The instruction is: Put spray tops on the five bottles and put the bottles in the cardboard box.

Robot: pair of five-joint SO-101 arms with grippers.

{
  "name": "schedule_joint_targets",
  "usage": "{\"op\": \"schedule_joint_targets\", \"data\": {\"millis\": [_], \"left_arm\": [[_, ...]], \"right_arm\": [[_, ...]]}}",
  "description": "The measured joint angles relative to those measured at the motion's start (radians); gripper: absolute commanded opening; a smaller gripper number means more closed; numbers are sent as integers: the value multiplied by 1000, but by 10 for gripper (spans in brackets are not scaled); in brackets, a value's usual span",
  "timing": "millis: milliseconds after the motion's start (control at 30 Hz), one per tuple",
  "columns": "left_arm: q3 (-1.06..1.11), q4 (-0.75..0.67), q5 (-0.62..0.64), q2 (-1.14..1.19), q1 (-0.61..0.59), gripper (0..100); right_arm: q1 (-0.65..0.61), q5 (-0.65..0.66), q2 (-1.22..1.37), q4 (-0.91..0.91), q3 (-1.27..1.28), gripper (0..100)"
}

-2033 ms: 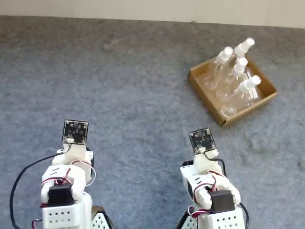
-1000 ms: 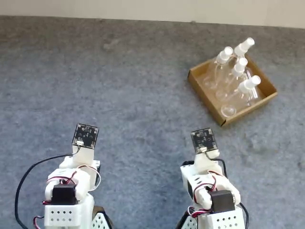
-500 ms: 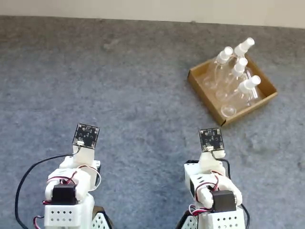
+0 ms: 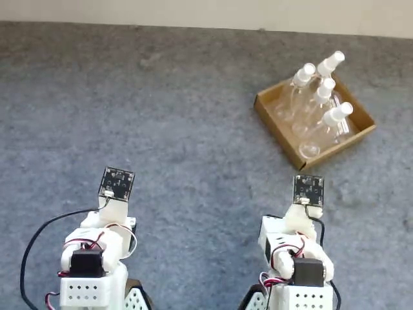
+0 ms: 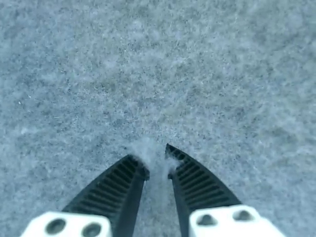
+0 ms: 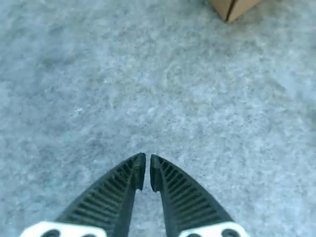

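The left gripper [image 5: 157, 160] is hanging just over the gray carpet [image 5: 158, 74] with its black ribbed fingers [image 5: 116, 190] standing a narrow crack apart. It is gripping nothing, and its tips are sitting close to the carpet pile; whether they are actually touching it I cannot tell. The right gripper [image 6: 147, 165] is pointing down at the same carpet with its two fingers [image 6: 180, 197] drawn together until the tips are all but meeting. It is also carrying nothing.

From above, both arms are sitting folded back at the near edge. The left arm [image 4: 97, 252] and the right arm [image 4: 293, 255] are each showing a small black camera board, [image 4: 116, 184] and [image 4: 308, 190], over the gripper.

The cardboard box [image 4: 276, 124] is lying ahead of the right gripper and slightly to its right, apart from it, with one brown corner [image 6: 232, 7] poking into the far side of the right wrist view. From the left gripper the box is well apart, ahead and far off to the right.

Clear bottles [image 4: 308, 132] are leaning together inside the box. Four white spray tops are sticking up out of it, at [image 4: 305, 71], [image 4: 332, 61], [image 4: 326, 86] and [image 4: 339, 112]. Whether a fifth bottle is standing among them I cannot tell.
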Motion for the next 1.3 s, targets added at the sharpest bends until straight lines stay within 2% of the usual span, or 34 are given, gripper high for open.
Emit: {"op": "schedule_joint_targets", "data": {"millis": [300,533,1300], "left_arm": [[0,0,0,0,0,6],[0,0,2,0,-48,6],[0,0,2,0,-48,6]], "right_arm": [[12,0,0,0,0,5],[9,0,0,0,0,5],[9,0,0,0,0,5]]}}
